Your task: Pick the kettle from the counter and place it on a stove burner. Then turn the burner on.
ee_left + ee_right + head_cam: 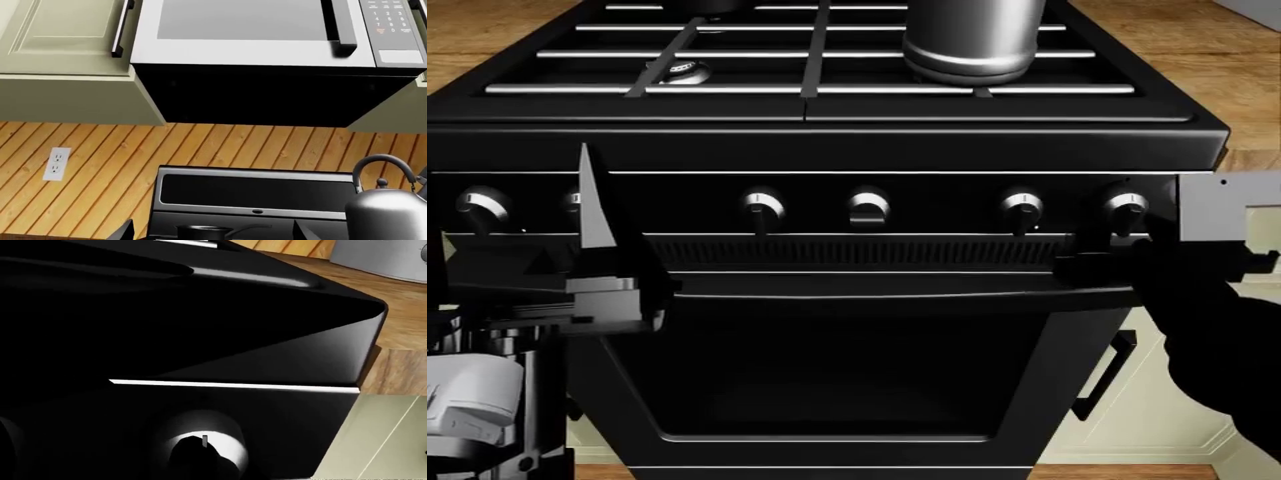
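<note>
The dark grey kettle (pixel 974 40) stands on the black grate over the front right stove burner; it also shows in the left wrist view (pixel 387 212). A bare burner (pixel 681 72) shows at the front left. My left gripper (pixel 213 232) is open and empty, held low in front of the stove's left side, one finger (pixel 590 215) pointing up. My right gripper (pixel 1101 262) is at the rightmost control knob (pixel 1122 207), which also fills the lower right wrist view (pixel 203 445). Its fingers are lost in dark silhouette there. The wood counter (pixel 1234 50) flanks the stove.
A small black saucepan (pixel 203 232) sits on a back burner. Several more knobs (pixel 869 207) line the stove front above the oven door handle (pixel 868 285). A microwave (pixel 267 30) hangs above. A pale grey appliance (pixel 380 257) stands on the counter right of the stove.
</note>
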Controlling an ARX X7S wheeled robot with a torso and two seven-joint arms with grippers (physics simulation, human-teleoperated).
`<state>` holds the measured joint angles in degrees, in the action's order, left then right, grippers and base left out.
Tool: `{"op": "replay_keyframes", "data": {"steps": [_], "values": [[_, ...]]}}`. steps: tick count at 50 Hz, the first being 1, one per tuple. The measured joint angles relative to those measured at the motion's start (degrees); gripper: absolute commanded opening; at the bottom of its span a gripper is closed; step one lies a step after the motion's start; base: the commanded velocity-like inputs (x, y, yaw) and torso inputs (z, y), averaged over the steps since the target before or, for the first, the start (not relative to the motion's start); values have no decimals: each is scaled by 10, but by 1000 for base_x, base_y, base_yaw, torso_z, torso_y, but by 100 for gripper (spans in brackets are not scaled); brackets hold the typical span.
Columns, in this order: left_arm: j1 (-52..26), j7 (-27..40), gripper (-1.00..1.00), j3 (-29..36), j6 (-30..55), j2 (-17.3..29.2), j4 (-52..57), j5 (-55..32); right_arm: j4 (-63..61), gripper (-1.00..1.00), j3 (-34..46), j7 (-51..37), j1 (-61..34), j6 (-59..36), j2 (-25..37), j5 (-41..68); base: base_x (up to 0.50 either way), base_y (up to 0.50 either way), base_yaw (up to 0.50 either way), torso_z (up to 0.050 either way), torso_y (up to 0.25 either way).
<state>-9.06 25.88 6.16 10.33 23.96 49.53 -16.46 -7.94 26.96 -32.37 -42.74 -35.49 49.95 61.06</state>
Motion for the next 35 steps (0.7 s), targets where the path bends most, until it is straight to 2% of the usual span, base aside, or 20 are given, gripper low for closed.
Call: {"op": "replay_keyframes", "data": {"steps": [12, 35], "values": [[0, 1, 100, -2, -2, 1, -1, -8, -8, -100, 27, -2, -26, -39, 6, -27, 8, 0, 7, 0, -5], [0, 5, 100, -4, -6, 5, -2, -15, -40, -100, 167, 14, -123, -148, 12, -164, 20, 1, 16, -1, -11]]}}
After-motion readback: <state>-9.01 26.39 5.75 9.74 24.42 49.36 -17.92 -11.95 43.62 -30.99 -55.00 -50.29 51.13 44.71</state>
